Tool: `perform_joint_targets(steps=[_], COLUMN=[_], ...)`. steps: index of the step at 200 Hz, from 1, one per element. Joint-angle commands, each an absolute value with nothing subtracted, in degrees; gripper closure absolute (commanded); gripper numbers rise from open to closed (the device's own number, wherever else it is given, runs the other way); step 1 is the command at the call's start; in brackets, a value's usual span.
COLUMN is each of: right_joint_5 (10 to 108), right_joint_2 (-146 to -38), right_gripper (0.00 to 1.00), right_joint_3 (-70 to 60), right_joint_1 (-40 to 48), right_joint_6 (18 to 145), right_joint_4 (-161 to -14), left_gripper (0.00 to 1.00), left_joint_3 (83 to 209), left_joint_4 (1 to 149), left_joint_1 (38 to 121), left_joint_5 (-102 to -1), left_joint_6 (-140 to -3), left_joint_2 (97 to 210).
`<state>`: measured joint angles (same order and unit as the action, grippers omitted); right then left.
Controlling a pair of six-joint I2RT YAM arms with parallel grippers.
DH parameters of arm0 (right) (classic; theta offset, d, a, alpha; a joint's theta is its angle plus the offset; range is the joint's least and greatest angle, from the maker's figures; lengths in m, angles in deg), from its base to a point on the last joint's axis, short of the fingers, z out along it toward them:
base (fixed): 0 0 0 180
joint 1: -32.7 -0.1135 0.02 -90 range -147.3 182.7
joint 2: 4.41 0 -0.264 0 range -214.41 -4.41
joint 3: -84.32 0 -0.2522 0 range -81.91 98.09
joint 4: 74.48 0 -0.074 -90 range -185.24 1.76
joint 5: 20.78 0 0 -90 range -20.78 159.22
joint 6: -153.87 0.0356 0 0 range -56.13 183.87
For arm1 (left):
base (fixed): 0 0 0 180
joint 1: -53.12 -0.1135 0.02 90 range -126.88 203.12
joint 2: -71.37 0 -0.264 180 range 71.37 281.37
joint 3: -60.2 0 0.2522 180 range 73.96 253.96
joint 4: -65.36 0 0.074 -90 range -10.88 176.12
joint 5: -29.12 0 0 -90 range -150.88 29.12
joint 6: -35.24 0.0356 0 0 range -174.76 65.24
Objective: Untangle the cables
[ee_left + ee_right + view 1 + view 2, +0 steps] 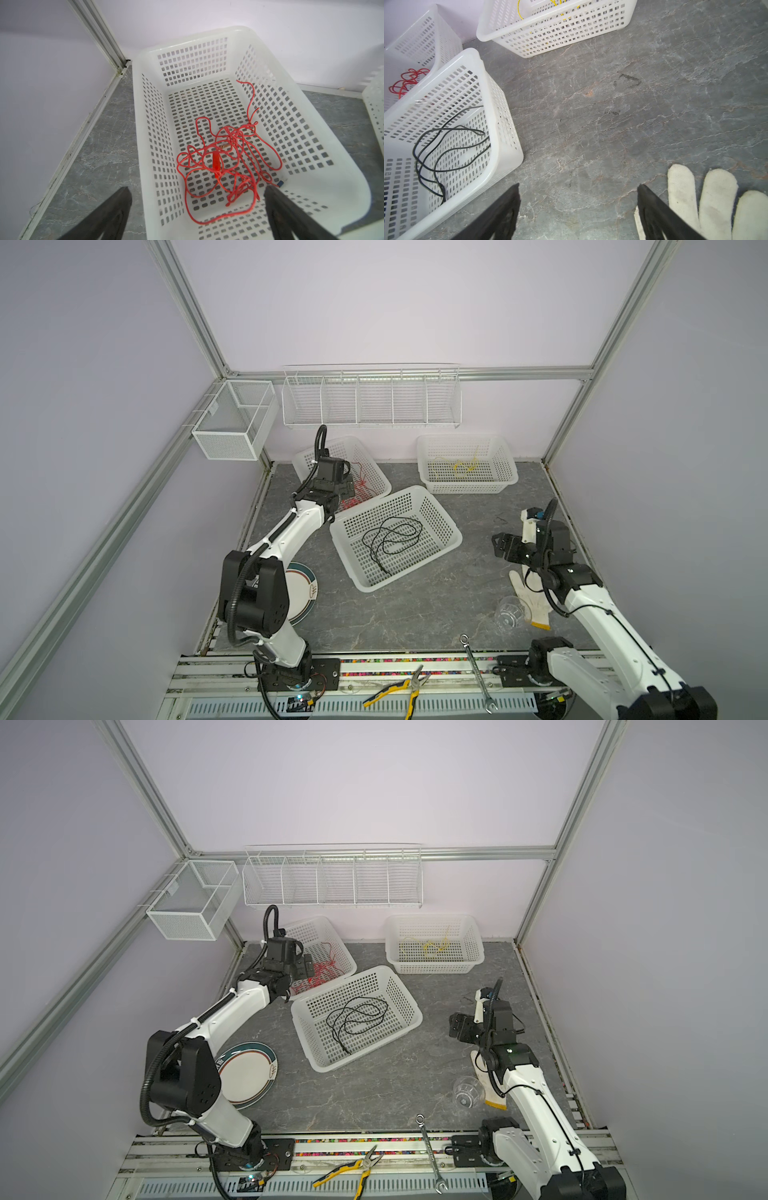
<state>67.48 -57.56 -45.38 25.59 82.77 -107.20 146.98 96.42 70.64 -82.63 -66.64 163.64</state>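
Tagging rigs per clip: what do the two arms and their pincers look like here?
Both arms share one build: the left arm and right arm have smooth white shells between boxy black joint housings, with a black ribbed hose looping alongside. The left pincer and right pincer are matte black with flat tapering fingers. No markings are legible.

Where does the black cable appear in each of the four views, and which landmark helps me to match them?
Top view: the black cable lies coiled in the middle basket, near the picture's centre.
Top view: the same coil, slightly left of centre.
Left wrist: not in it.
Right wrist: lower left, inside that basket.
Shared landmark: the middle basket that holds it.
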Motion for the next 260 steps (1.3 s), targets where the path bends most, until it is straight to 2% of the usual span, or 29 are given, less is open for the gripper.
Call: perform_joint_targets(steps=[1, 24, 64, 109, 143, 182, 203, 229, 260], right_joint_5=[72.1, 82.1, 94.5, 103.9, 102.7, 99.7, 101.9, 101.2, 93.7], right_joint_2=[-57.0, -56.1, -53.7, -53.1, -54.5, -66.3, -74.1, -77.2, -86.7], right_gripper=[0.11, 0.11, 0.11, 0.11, 0.11, 0.11, 0.11, 0.11, 0.11], right_joint_3=[-44.0, -44.3, -48.7, -58.3, -67.8, -65.1, -66.8, -67.8, -67.1], right_joint_1=[25.9, 25.9, 25.9, 25.9, 26.1, 26.5, 26.4, 26.9, 28.8], right_joint_6=[82.0, 81.6, 81.3, 76.3, 69.6, 67.5, 66.4, 65.8, 64.5], right_joint_4=[-107.0, -109.0, -104.2, -86.2, -64.1, -57.0, -45.3, -38.0, -29.0], left_gripper=[0.01, 0.01, 0.01, 0.01, 0.01, 0.01, 0.01, 0.01, 0.00], left_joint_3=[140.4, 130.2, 114.4, 110.5, 105.8, 105.5, 103.8, 100.3, 95.9], left_joint_4=[93.5, 85.3, 72.8, 76.3, 73.4, 72.7, 69.9, 64.6, 55.8], left_joint_1=[70.7, 70.6, 70.6, 70.5, 70.4, 70.3, 70.2, 68.5, 62.6], left_joint_5=[-79.5, -76.2, -81.6, -88.2, -89.1, -89.7, -90.6, -90.4, -87.9], left_joint_6=[-64.2, -59.5, -57.5, -61.4, -60.4, -59.3, -58.0, -56.6, -58.4], left_joint_2=[157.8, 149.4, 135.7, 130.7, 128.7, 131.0, 131.8, 131.7, 134.1])
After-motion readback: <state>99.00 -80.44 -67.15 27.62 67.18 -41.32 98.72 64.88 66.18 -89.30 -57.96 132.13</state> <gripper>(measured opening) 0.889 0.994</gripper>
